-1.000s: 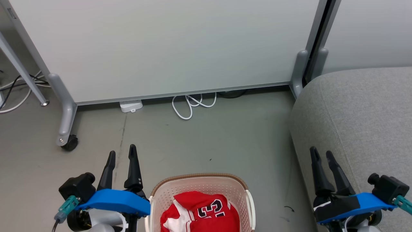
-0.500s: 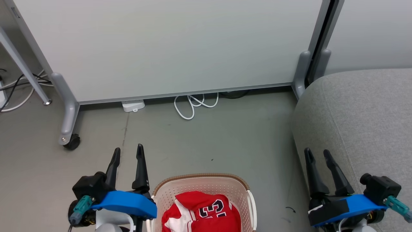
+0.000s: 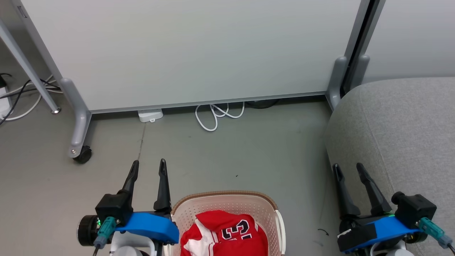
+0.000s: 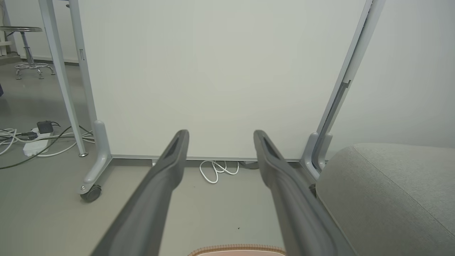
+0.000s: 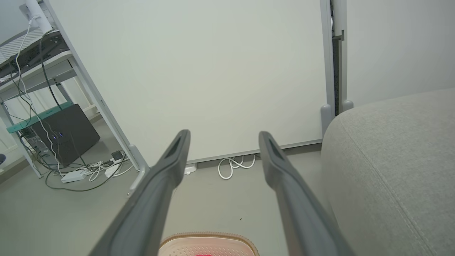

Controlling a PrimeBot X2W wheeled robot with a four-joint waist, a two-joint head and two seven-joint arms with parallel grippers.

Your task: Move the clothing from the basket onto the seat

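head view: a red jersey (image 3: 224,236) is seen bunched in the basket (image 3: 227,206), between the left gripper (image 3: 148,162) and right gripper (image 3: 347,166), both spread apart and empty; the grey seat (image 3: 398,135) lies at the right.
left wrist view: fingers are held parted, nothing between.
right wrist view: likewise.

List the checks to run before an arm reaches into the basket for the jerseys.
1. Left end effector open, empty: ok.
2. Right end effector open, empty: ok.
3. Clothing lies uncovered in the basket: ok.
4. How many pieces are in there: cannot tell, the head view cuts the basket off.
5. An end effector over the clothing: not ok, both are off to the basket's sides.
6. Seat at the basket's right: ok.
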